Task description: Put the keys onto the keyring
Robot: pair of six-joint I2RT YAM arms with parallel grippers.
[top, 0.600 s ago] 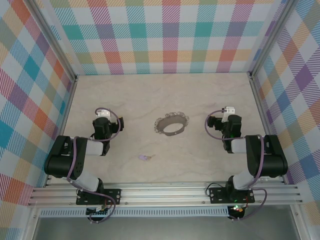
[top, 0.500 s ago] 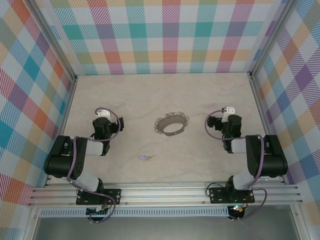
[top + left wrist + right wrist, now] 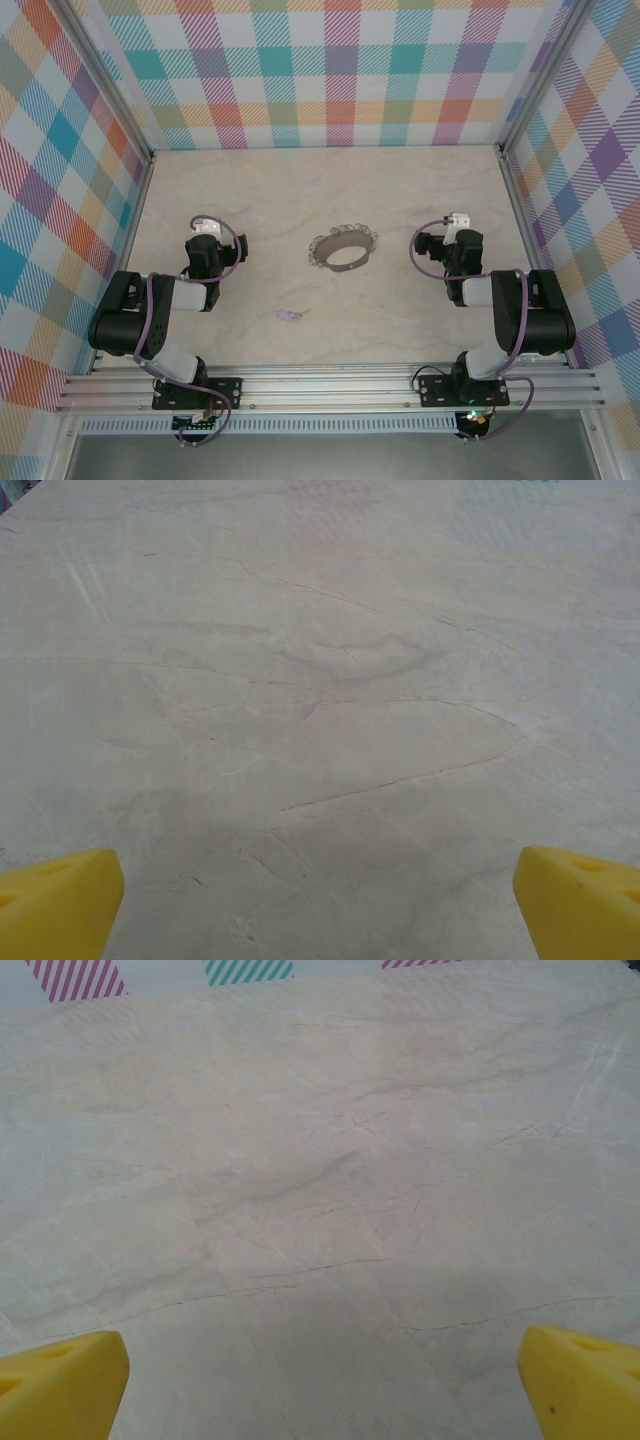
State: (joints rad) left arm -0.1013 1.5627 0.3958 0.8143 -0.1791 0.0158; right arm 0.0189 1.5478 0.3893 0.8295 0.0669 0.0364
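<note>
While both arms sit folded back near their bases, the left gripper (image 3: pixel 320 905) and right gripper (image 3: pixel 322 1380) are spread wide over bare table (image 3: pixel 420 190), gripping nothing. The keyring (image 3: pixel 342 250) lies flat mid-table between the 2 grippers. The 1 purple key (image 3: pixel 290 314) sits nearer the front edge, well apart from it.

the key (image 3: pixel 290 314) is too small for detail.

Key (image 3: pixel 290 314) apparently lilac; keyring (image 3: pixel 345 266) grey; table (image 3: pixel 300 190) marbled beige; walls (image 3: pixel 330 70) pastel plaid.
</note>
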